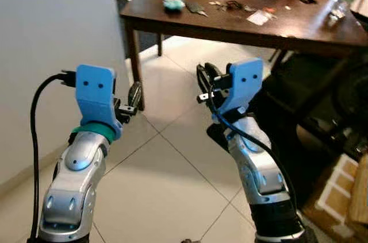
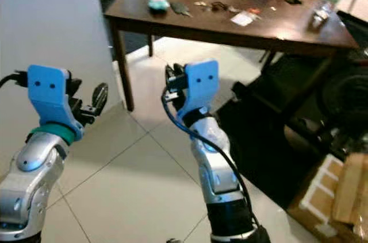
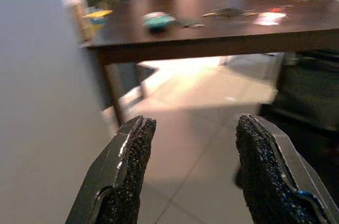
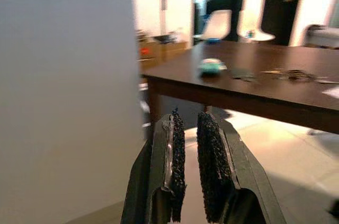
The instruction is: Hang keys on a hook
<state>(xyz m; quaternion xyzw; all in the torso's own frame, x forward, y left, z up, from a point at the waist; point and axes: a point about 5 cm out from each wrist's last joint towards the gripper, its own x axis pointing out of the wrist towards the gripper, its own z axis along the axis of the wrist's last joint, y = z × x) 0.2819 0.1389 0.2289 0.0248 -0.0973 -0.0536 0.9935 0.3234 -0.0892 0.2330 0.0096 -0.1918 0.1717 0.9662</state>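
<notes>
I stand on pale tiled floor with both arms raised in front of me, short of a dark wooden table that lies ahead. My left gripper is held up beside a plain grey wall, its two black fingers spread wide with only floor showing between them and nothing held. My right gripper is lifted at about the same height, nearer the middle, and its fingers are drawn almost together with only a thin gap, gripping nothing. Both grippers are well apart from the table and aim towards it. The keys lie on the tabletop as a small dark and metallic cluster near the middle, towards the near side; they are too small for me to tell how many there are. Just to their left lies a dark flat thing I cannot make out, and beyond it a teal rounded object sits near the table's left end. A white card rests to the right of the keys, with other small bits scattered towards the far right corner. Cardboard boxes stand on the floor at my lower right, next to a dark shape under the table
</notes>
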